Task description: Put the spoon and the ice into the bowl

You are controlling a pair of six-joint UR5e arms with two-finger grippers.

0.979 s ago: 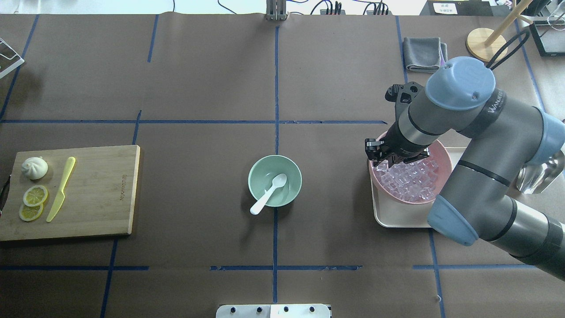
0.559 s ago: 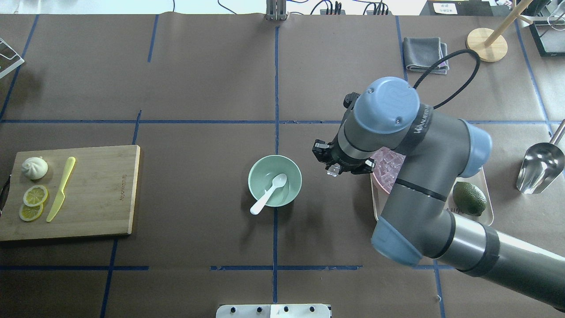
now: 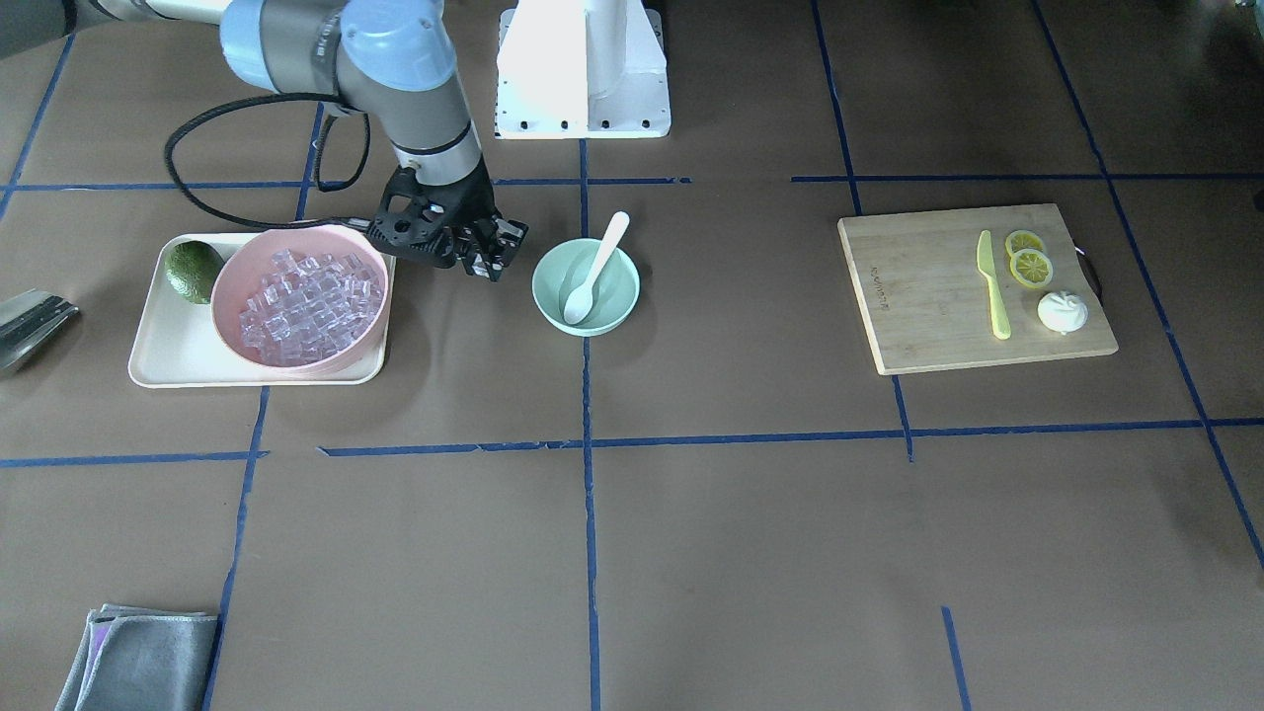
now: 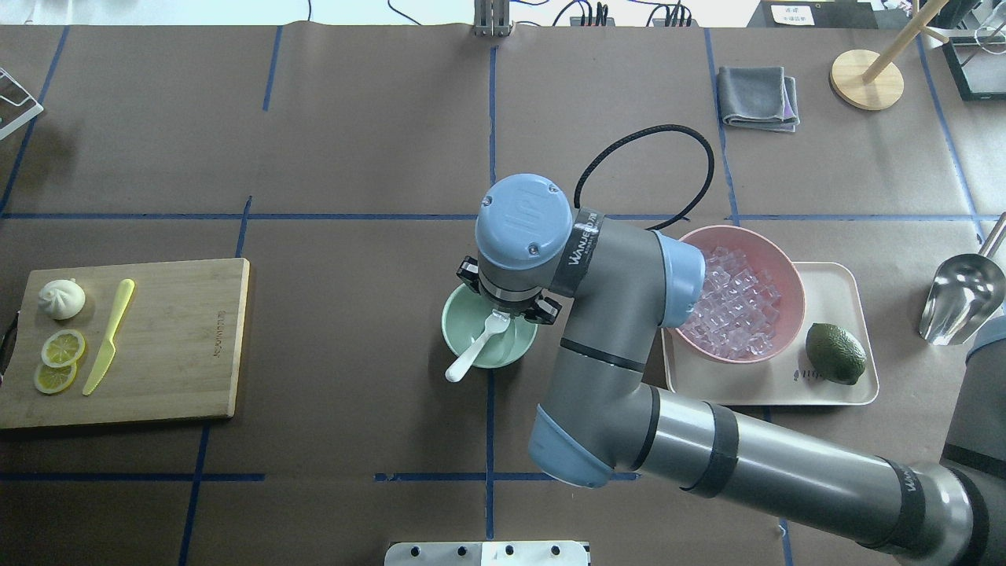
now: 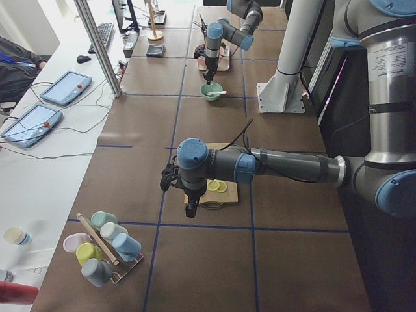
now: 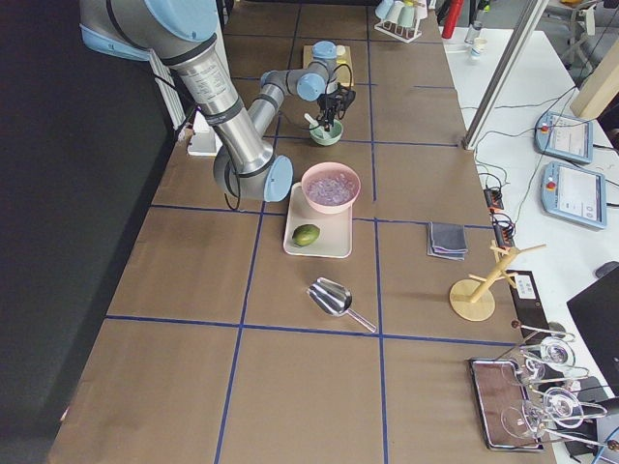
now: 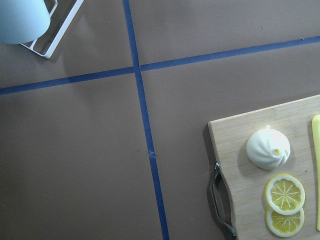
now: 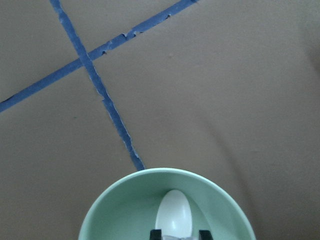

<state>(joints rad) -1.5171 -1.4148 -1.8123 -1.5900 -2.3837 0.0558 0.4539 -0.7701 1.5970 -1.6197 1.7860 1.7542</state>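
Observation:
The mint-green bowl [image 4: 464,330] stands at the table's middle, with the white spoon [image 4: 470,360] lying in it, handle over the near rim. My right gripper [image 3: 487,267] is shut on one clear ice cube [image 3: 481,265] and hangs at the bowl's rim [image 3: 553,267] on the pink bowl's side. In the overhead view its wrist covers the bowl's far part. The right wrist view looks down on the bowl [image 8: 125,210] and the spoon's scoop [image 8: 173,212]. The other ice cubes [image 4: 739,314] fill the pink bowl [image 4: 797,292]. My left gripper [image 5: 189,209] hangs over the cutting board; I cannot tell if it is open.
The pink bowl and a green avocado [image 4: 835,353] sit on a cream tray [image 4: 841,275]. A metal scoop [image 4: 963,299] lies at the right edge. A cutting board [image 4: 181,338] at the left holds a yellow-green knife [image 4: 110,334], lemon slices and a bun. A grey cloth [image 4: 756,96] lies far right.
My right arm has swung left from the pink bowl to the mint-green bowl, carrying an ice cube. The spoon and bowl have not moved.

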